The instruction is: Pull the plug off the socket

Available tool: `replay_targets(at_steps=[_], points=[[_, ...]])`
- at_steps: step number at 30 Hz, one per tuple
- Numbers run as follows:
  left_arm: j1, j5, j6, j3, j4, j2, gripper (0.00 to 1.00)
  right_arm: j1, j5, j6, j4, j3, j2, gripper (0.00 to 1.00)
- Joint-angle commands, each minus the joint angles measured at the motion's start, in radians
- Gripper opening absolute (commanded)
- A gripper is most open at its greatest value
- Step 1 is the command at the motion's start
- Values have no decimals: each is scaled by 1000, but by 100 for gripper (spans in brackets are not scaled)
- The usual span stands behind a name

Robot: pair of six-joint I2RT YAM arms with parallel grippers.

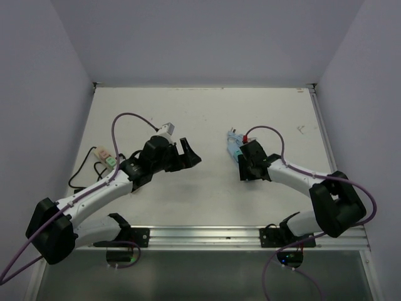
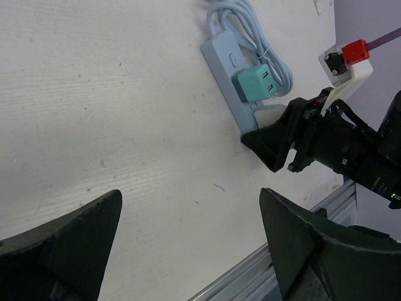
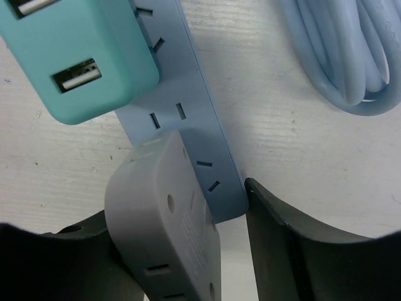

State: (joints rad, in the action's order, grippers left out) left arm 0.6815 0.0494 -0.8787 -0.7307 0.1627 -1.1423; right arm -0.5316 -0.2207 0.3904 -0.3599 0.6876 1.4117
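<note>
Socket strip (image 3: pixel 188 125): one teal plug (image 3: pixel 81 56), one grey plug (image 3: pixel 166 219).

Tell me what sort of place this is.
Probably a robotics test cell: a white table boxed in by bare walls, left arm and right arm bolted to a metal rail, a power strip as prop.

The white table (image 1: pixel 207 113) carries a pale blue power strip (image 1: pixel 235 149) a little toward 3 o'clock of its middle, its light blue cable (image 2: pixel 266 37) coiled just beside it. At the 9 o'clock edge lies a beige power strip (image 1: pixel 104 157) with a black cord (image 1: pixel 83 170).
</note>
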Motion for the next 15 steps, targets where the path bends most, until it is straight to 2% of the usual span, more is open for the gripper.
replay_targets(at_steps=[1, 4, 5, 8, 15], points=[[3, -39, 17, 17, 18, 35, 94, -39, 23, 25, 65, 1, 24, 43], [3, -46, 15, 25, 32, 49, 94, -60, 27, 22, 67, 10, 36, 31], [1, -46, 15, 27, 40, 53, 94, -82, 29, 22, 70, 16, 41, 23], [3, -45, 14, 33, 61, 72, 94, -143, 30, 30, 72, 36, 53, 14], [1, -118, -8, 63, 127, 139, 94, -284, 66, 129, 62, 112, 89, 11]])
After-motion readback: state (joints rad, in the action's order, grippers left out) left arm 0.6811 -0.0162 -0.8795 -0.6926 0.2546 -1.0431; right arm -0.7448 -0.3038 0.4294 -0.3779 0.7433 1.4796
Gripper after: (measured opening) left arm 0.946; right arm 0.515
